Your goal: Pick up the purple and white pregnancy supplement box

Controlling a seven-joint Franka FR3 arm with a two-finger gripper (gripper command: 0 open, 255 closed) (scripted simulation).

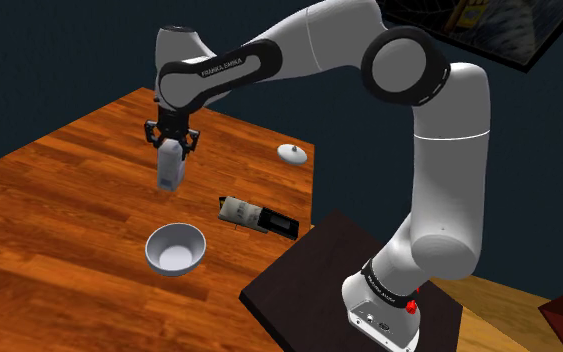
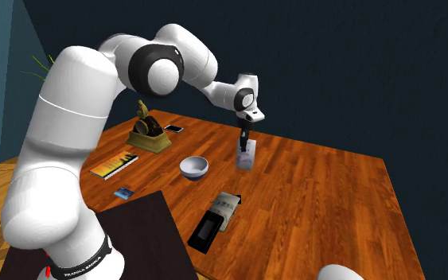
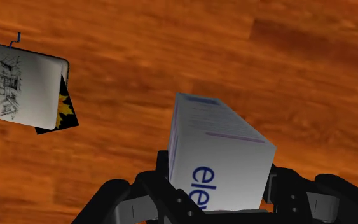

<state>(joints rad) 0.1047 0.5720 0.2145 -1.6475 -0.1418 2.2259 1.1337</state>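
1. Toward the shoulder view's left, the box (image 1: pixel 170 168) hangs upright under the jaws, over the middle of the tabletop (image 1: pixel 49 215). The jaws are clenched on its upper end. In the wrist view they clasp it from both sides, and its pale faces carry purple print.
2. The box looks lifted off the wood. The gap beneath it is hard to judge from these angles, so its lower edge may only just be free.
3. A little right of the box and nearer the camera sits a white bowl (image 1: pixel 176 248), upright and apart from the box.
4. Further right lies a flat black device (image 1: pixel 279 223) with a pale sketched notebook beside it, close to the tabletop's edge. Beyond it, well apart, rests a small white lid (image 1: pixel 291 152).
5. At the right, the dark stand (image 1: pixel 299 275) carries the arm (image 1: pixel 439 150), which reaches up and over to the box.
6. Step in hand, as I judge it: the grasp is made and the lift is on, so the task is near its end.
7. The next move calls for a straight rise with the grip held firm. Only the top of the box is pinched, so a jerk could let it swing or slip. The path should stay away from the bowl.
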